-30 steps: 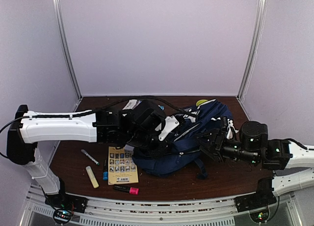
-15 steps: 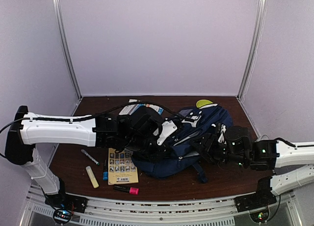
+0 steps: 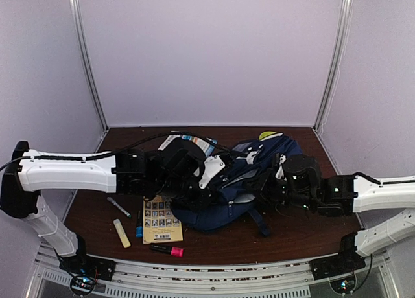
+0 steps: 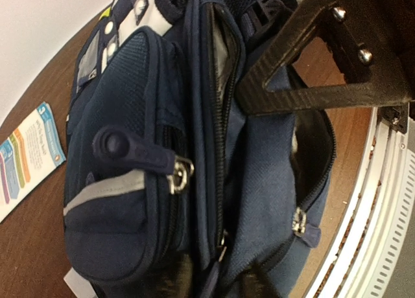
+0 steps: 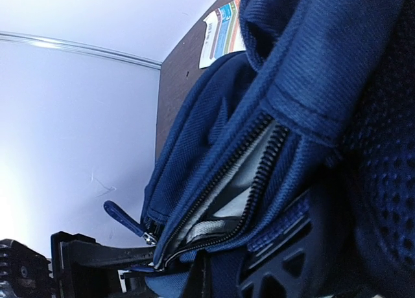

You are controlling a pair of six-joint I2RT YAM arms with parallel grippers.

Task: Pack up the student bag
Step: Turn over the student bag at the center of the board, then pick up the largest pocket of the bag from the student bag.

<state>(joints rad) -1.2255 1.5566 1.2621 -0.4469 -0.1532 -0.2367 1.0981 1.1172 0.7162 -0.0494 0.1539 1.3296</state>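
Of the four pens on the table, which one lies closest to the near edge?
The pink highlighter, in front of the booklet. The yellow highlighter, the blue pen and the grey marker all lie farther back, left of the backpack.

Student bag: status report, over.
Left claw at student bag opening, grip unclear. Right claw shut on its zipper edge. Booklet, pink highlighter lie outside.

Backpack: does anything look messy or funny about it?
Yes. The backpack lies slumped on its side, its zip gaping so the grey lining shows. A booklet and markers lie loose on the table beside it. Nothing looks torn or spilled.
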